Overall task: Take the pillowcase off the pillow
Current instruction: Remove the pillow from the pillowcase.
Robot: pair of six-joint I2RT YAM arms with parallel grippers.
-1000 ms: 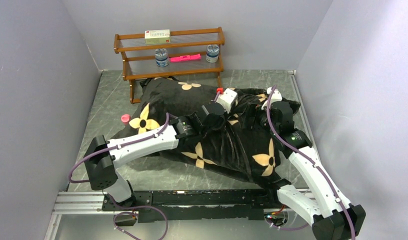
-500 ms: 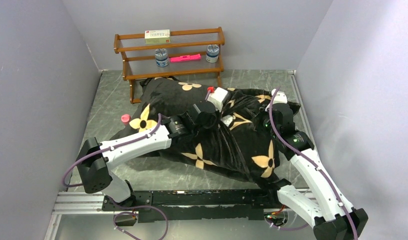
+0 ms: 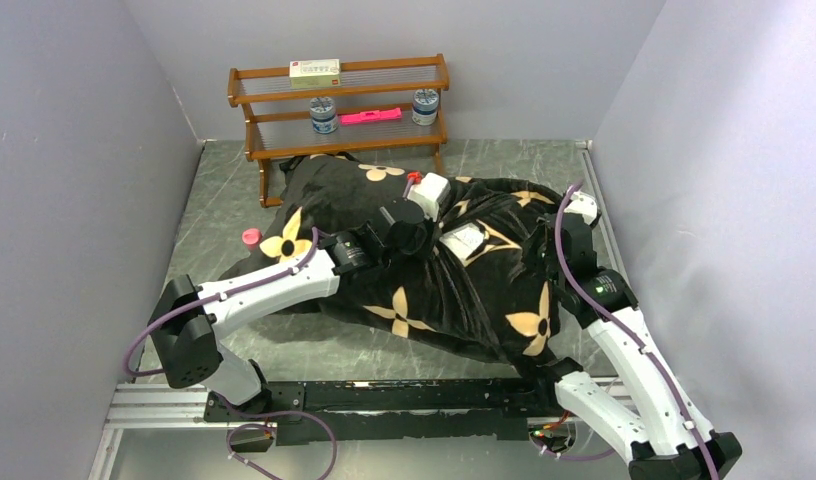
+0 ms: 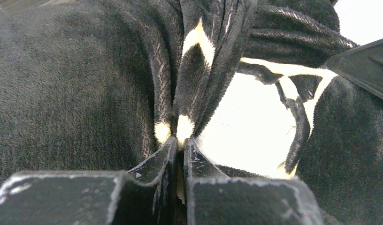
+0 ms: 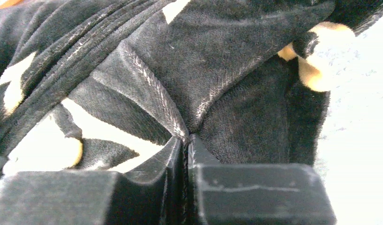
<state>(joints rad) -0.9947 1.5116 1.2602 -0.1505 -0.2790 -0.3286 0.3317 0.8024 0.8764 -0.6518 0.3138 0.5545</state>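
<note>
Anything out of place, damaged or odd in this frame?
Nothing looks spilled or damaged. One stray: a small pink round object lies loose on the table, by the left edge of the pillowcase in the top view. The bunched folds and the white pillow showing at the opening fit the task.

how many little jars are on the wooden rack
2. One jar stands on the rack's lower tier, left of the pink object; the other jar stands at that tier's right end. None looks hidden.
</note>
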